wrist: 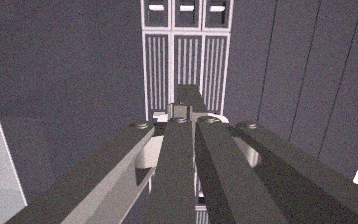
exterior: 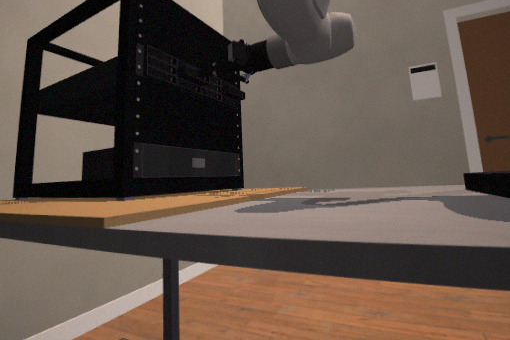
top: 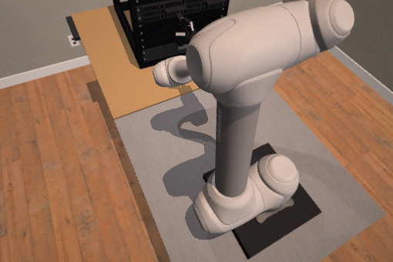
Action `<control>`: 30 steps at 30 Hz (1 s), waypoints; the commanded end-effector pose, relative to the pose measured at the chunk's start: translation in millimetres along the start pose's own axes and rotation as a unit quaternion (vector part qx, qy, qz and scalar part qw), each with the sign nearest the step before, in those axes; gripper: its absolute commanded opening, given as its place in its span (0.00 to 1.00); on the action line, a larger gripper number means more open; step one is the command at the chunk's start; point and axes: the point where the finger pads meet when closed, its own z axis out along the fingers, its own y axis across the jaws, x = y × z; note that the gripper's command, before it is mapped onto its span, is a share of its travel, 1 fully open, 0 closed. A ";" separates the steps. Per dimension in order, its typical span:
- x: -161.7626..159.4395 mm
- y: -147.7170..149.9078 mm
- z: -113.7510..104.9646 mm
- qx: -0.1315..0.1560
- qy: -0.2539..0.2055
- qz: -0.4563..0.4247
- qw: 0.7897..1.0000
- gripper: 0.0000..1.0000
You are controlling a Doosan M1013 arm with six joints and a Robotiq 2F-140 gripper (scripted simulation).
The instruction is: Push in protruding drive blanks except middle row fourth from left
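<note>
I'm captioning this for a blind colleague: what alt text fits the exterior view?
A pale robot arm reaches from upper right, its shut gripper at the drive-blank rows on the front of a black open-frame rack. The rack stands on a tan board atop a grey table; a brown door is far right.

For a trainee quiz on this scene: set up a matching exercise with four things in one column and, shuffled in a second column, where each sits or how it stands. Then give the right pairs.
Column one:
1. rack
2. tool
3. arm's black base plate
4. door

Column two:
A. on the grey mat
B. fingers shut, holding nothing, at the rack's drive-blank rows
C. on the tan board
D. in the wall at the far right of the exterior view

Pairs: 1-C, 2-B, 3-A, 4-D
</note>
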 end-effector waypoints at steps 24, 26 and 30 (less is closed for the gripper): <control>-0.1 1.0 9.7 -0.001 0.000 0.000 1.000 0.10; -0.1 1.0 10.1 -0.001 0.000 0.000 1.000 0.10; -0.1 1.0 10.1 -0.001 0.000 0.000 1.000 0.10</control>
